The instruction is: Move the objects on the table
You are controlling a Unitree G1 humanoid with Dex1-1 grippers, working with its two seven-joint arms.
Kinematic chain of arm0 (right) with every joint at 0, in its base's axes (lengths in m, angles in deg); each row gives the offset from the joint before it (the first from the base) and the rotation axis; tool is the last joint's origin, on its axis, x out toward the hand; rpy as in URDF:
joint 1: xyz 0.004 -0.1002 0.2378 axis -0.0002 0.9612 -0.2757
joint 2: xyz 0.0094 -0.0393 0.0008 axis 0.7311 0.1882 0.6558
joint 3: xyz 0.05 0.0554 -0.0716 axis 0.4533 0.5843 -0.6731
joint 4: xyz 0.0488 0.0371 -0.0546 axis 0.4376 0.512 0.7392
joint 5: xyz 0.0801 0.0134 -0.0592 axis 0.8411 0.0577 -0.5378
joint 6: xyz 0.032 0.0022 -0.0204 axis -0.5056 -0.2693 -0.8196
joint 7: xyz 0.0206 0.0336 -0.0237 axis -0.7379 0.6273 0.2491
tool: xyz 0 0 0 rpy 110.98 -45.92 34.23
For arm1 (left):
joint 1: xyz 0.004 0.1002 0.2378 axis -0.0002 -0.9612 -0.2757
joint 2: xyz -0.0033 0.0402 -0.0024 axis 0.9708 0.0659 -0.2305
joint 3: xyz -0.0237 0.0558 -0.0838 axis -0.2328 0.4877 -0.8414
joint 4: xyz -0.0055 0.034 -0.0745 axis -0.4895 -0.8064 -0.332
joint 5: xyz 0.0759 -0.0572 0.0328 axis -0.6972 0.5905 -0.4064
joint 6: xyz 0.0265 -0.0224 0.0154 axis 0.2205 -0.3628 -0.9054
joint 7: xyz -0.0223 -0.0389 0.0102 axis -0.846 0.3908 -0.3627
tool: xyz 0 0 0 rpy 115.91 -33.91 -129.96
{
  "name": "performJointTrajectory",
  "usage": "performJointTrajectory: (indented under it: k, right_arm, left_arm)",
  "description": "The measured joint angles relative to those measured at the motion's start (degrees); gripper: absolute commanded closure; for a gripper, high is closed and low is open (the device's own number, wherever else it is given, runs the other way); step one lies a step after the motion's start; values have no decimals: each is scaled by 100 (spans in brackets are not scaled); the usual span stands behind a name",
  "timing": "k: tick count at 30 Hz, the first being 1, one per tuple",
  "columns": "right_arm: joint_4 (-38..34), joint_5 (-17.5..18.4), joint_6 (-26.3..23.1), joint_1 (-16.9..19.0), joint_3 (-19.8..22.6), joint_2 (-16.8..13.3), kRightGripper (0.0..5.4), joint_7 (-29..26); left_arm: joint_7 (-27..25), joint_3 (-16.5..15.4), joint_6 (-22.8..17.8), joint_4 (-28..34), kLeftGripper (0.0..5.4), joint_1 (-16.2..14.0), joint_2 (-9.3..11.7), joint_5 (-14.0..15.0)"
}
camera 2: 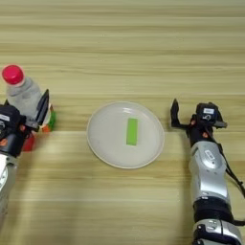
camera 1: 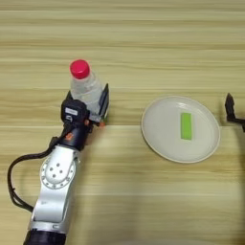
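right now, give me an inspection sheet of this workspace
surface: wooden table, long planks.
job's things: bottle with red cap, upright between the left hand's fingers; puzzle cube and red cube mostly hidden behind that hand.
clutter: white plate holding a green strip.
grippers: left hand around the bottle; right hand beside the plate, holding nothing.
cables: black cable by the left arm.
surroundings: nothing seen.

A flat green strip (camera 2: 131, 131) lies on the round white plate (camera 2: 105, 143).
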Motion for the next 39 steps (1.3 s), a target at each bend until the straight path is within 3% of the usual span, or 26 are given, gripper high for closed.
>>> performJointTrajectory:
  k: [12,39]
  right_arm:
    - [7,1,4,-24,-15,10,0,8]
    - [8,1,4,-27,-17,9,0,2]
  left_arm:
    - [-70,597,-11,-238,227,1,-200,-130]
    - [-67,570,173,-1684,227,263,-321,-224]
